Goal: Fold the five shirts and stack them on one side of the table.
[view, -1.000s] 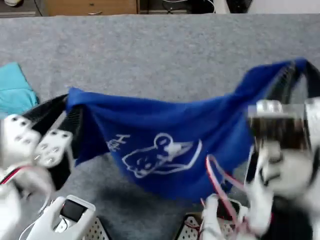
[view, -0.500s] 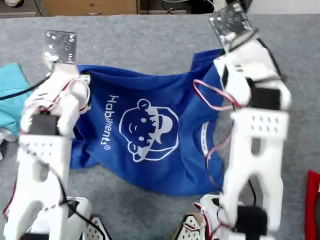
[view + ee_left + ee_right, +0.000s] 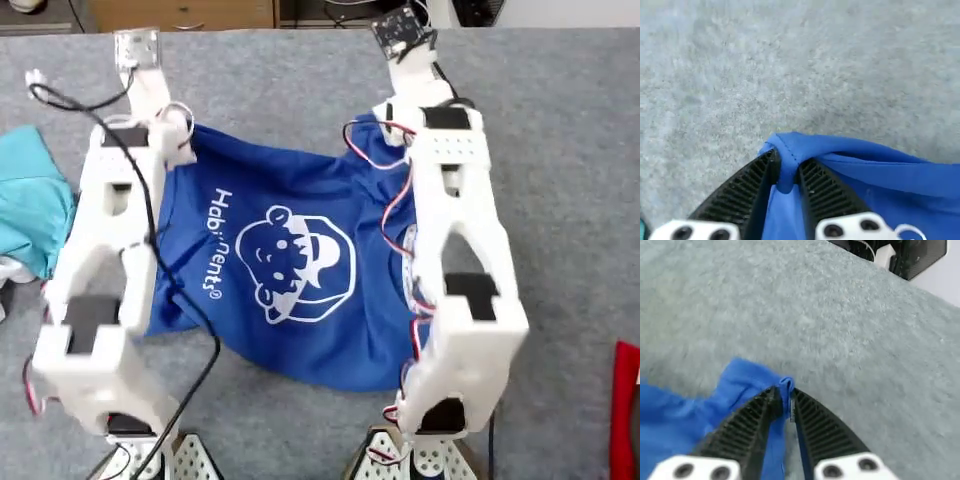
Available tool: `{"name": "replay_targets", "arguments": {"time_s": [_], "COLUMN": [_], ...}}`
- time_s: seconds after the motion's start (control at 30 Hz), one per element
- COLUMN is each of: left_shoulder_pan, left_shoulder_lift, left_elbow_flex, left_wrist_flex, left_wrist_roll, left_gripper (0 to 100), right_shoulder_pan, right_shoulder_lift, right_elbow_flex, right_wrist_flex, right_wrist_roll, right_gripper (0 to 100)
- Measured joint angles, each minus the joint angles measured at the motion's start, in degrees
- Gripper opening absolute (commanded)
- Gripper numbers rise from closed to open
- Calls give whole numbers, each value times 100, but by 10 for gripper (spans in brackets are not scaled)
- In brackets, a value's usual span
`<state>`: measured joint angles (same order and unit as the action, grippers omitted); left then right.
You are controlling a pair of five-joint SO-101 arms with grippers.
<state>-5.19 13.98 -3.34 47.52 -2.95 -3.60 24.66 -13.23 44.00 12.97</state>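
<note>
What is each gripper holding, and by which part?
Both hold the blue shirt. The left gripper pinches one far corner, and the right gripper pinches the other, each at the fabric's edge.

Soft, even light across the grey table (image 3: 560,150), no glare anywhere. A faint shadow runs under the lower edge of the blue shirt (image 3: 300,330), bottom centre of the high view. Both wrist views are equally bright, with barely any shadow.

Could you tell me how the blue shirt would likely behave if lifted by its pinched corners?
Probably floppy: the blue shirt lies rumpled on the table, so its middle would likely sag. It seems light: the left gripper and right gripper each hold it by a small pinched fold. Those small grips might slip.
</note>
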Motion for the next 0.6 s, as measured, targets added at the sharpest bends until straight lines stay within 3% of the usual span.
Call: {"name": "replay_targets", "arguments": {"time_s": [0.37,0.6], "left_shoulder_pan": [-193,-141], "left_shoulder_lift": [3112,4668], "left_elbow_flex": [-4246,-6673], "left_wrist_flex": [1591,2110], "left_wrist_roll": [510,695], "left_gripper": [20,20], "right_shoulder_pan": [0,-26], "right_shoulder_lift": [1934,3464], "right_elbow_flex": [-3253,-5442], "right_wrist_flex": [1345,1688], "right_wrist_roll": [-114,-70], "right_gripper": [6,5]}}
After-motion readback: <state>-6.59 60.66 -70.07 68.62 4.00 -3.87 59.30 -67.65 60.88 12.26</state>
